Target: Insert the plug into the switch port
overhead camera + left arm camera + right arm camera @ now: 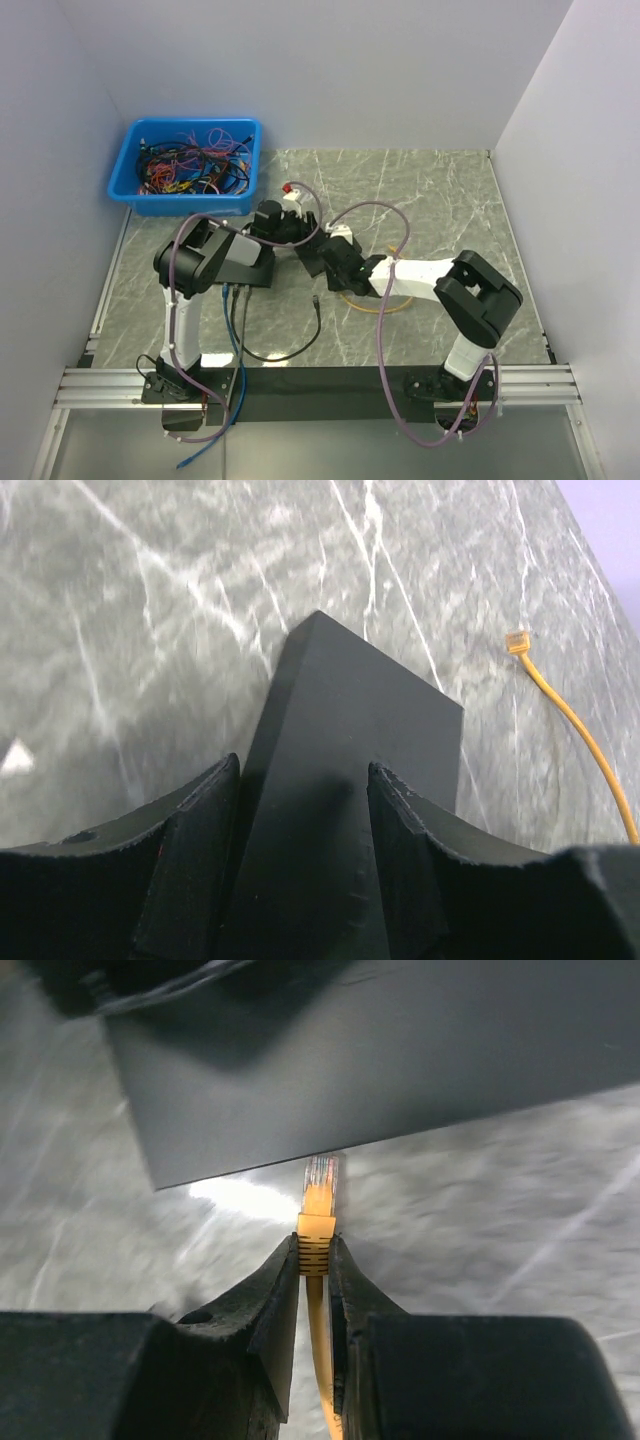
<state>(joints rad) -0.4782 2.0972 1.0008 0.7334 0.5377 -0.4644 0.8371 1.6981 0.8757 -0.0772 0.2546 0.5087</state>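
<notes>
The switch is a flat black box (350,740), tilted and between my left gripper's open fingers; it also shows in the top view (318,258) and fills the upper part of the right wrist view (380,1050). My left gripper (303,770) is not yet shut on it. My right gripper (314,1250) is shut on the ribbed boot of an orange cable, and its clear plug (321,1175) points at the switch's lower edge, its tip touching or just short of it. The port itself is hidden. The cable's other orange plug (517,641) lies on the table. In the top view my right gripper (345,262) sits against the switch.
A blue bin (187,165) of tangled cables stands at the back left. A second black box (245,272) lies under the left arm with blue and black cables (236,320) running from it. The orange cable loops on the marble table (385,305). White walls stand on three sides.
</notes>
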